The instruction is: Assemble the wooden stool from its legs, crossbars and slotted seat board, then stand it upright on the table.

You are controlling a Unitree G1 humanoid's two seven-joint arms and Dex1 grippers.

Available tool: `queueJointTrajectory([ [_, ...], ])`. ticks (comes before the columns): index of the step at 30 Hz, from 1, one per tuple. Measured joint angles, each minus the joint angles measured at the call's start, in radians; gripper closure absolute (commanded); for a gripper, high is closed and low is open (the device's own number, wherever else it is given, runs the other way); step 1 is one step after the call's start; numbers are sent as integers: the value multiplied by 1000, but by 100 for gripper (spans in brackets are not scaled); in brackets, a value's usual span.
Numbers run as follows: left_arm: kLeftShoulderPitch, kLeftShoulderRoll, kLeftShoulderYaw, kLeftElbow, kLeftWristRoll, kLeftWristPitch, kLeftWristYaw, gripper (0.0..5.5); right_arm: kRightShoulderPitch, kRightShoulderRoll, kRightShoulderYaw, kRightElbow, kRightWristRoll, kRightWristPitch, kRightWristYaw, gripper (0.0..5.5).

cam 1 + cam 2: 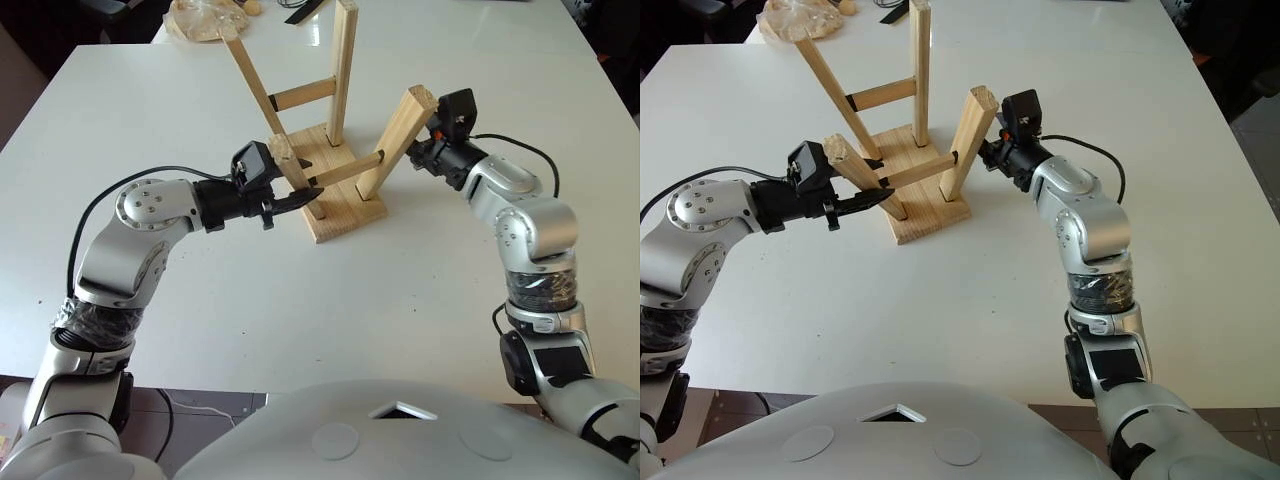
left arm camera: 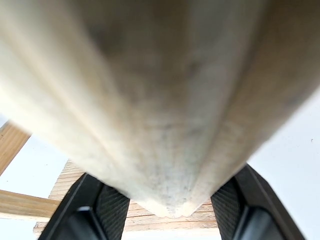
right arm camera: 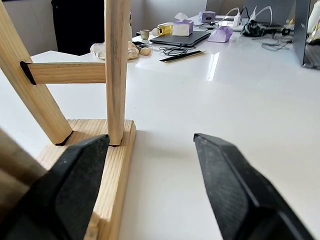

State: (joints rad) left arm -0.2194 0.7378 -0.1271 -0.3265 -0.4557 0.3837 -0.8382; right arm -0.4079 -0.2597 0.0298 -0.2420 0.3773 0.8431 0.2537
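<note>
The stool lies upside down, its seat board (image 1: 345, 218) flat on the white table and its legs pointing up. The two far legs (image 1: 343, 70) stand joined by a crossbar (image 1: 305, 95). A second crossbar (image 1: 350, 170) links the near-left leg (image 1: 288, 163) to the tilted near-right leg (image 1: 395, 140). My left gripper (image 1: 300, 198) is shut on the near-left leg (image 2: 165, 100), whose wood sits between both fingers (image 2: 112, 212). My right gripper (image 1: 418, 150) stays open just behind the near-right leg, its fingers (image 3: 235, 185) wide apart over the board's edge (image 3: 117, 160).
A crumpled plastic bag (image 1: 205, 20) and a black object (image 1: 305, 10) lie at the table's far edge. A laptop and small boxes (image 3: 177, 37) sit on a table farther back. Bare tabletop (image 1: 300, 300) stretches in front of the stool.
</note>
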Motion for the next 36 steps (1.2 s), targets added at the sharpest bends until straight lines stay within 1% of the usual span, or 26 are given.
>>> queueJointTrajectory([
  [2,0,-6,0,0,0,20,7,346,-3,-39,0,-49,6,47,14,237],
  [6,-5,-11,-12,-19,23,38,27,346,-3,-123,55,-50,-60,-21,86,237],
  [7,-4,-11,-16,-25,26,38,32,309,-3,-138,65,-48,-74,-41,97,237],
  [9,4,-13,-18,-40,35,44,48,292,1,-162,93,-34,-107,-88,125,237],
  [13,46,-21,-38,-41,57,108,57,233,32,-198,165,16,-169,-179,196,237],
  [18,42,-35,-58,-34,114,106,63,157,40,-202,194,65,-217,-251,225,237],
  [21,40,-39,-58,-33,121,103,51,105,43,-198,197,77,-228,-270,226,237],
  [22,42,-38,-59,-41,121,94,33,99,46,-192,190,81,-225,-271,226,237],
  [25,55,-48,-72,-96,104,76,0,47,51,-158,147,92,-198,-240,227,237],
  [27,62,-76,-102,-122,103,77,0,19,46,-146,129,111,-200,-239,225,237],
  [30,74,-125,-160,-139,105,84,7,14,25,-144,125,145,-209,-246,226,237],
  [36,60,-207,-215,-122,122,106,40,14,-12,-171,123,222,-253,-332,250,237],
])
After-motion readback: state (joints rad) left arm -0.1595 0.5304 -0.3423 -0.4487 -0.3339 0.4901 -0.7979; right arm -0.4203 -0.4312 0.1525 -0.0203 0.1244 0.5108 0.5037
